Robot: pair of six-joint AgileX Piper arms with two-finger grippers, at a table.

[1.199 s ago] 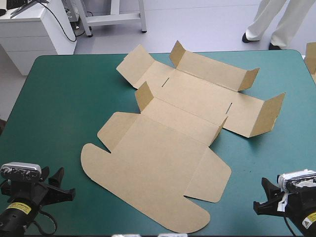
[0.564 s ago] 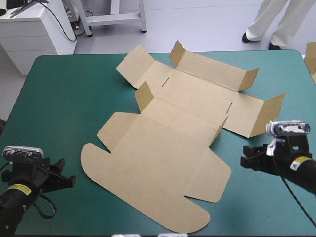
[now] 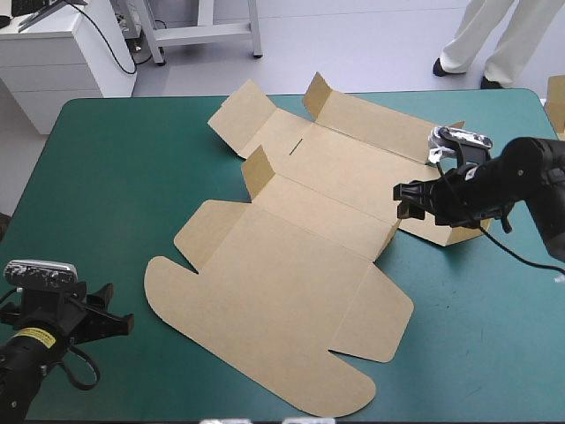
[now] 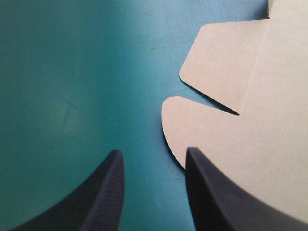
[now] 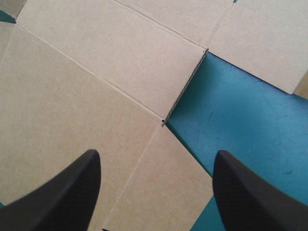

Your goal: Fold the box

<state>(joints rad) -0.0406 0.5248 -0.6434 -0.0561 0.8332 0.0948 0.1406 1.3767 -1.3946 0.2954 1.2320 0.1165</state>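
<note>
Right gripper (image 3: 408,201) hung open, its black fingers (image 5: 72,192) well apart, above the right-hand part of the box (image 3: 300,265). That part lay directly under and ahead of it, where a short raised flap (image 3: 387,240) met the flat board beside a wedge of bare teal-green cover (image 5: 240,110). The fingers were not touching the board.

Left gripper (image 3: 113,320) was also open, low near the table's near left corner, with the box's rounded flap (image 4: 211,130) just ahead and to one side. The brown box was spread across the middle of the cover (image 3: 115,177), mostly flat, with a few walls raised along its far side and at its right end.
</note>
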